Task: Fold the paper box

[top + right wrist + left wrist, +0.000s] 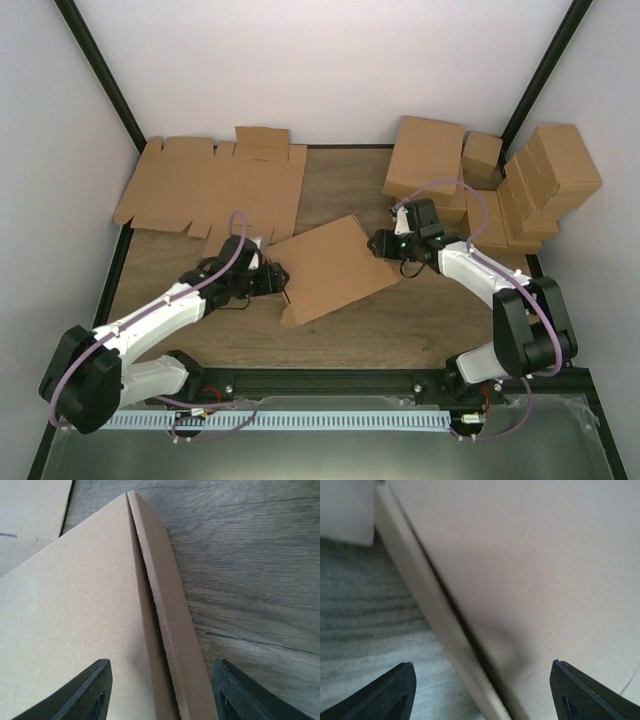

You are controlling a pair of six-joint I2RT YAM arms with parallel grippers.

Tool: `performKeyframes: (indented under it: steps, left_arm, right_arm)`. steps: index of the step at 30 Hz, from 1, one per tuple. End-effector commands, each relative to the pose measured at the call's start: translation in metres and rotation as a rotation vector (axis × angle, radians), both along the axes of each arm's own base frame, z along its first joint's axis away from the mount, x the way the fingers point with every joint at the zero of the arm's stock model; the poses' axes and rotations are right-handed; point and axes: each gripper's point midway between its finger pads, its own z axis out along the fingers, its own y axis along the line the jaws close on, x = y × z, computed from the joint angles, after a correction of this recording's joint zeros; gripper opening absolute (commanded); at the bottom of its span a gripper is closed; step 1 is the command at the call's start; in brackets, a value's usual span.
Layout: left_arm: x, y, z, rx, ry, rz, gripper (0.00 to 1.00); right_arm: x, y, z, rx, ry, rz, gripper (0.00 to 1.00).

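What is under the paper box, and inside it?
The paper box rests on the wooden table. It is folded shut, so the inside cannot be seen.

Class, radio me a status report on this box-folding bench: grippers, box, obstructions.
Left gripper open at left edge of paper box. Right gripper open, straddling its right edge. Box looks closed, mid-table. Flat blank reaches its back left corner; closed boxes sit clear behind.

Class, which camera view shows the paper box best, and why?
The top external view: it shows the whole paper box. The right wrist view shows only one corner and side wall; the left wrist view only a blurred edge.
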Motion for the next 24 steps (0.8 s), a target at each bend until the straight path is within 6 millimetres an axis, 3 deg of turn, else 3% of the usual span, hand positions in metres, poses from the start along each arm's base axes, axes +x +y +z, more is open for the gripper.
performKeyframes:
  steps: [1,5,15,19,24]
  left_arm:
    - [-0.006,-0.010,0.002,-0.175,0.032,0.019,0.76]
    - [-0.009,-0.017,-0.005,-0.250,0.035,-0.005,0.70]
    - [-0.009,-0.019,-0.025,-0.261,0.074,-0.014,0.39]
    - [-0.008,-0.016,-0.029,-0.236,0.074,-0.012,0.32]
    - [-0.011,-0.018,-0.030,-0.237,0.080,-0.040,0.28]
  right_arm:
    - [0.008,0.018,0.009,0.083,-0.055,0.109,0.56]
    - [0.000,0.017,-0.010,0.078,-0.015,0.112,0.46]
    - [-0.036,0.011,-0.045,0.099,0.057,0.112,0.29]
    - [-0.046,0.010,-0.047,0.116,0.065,0.113,0.26]
    - [-0.058,0.007,-0.035,0.129,0.053,0.106,0.26]
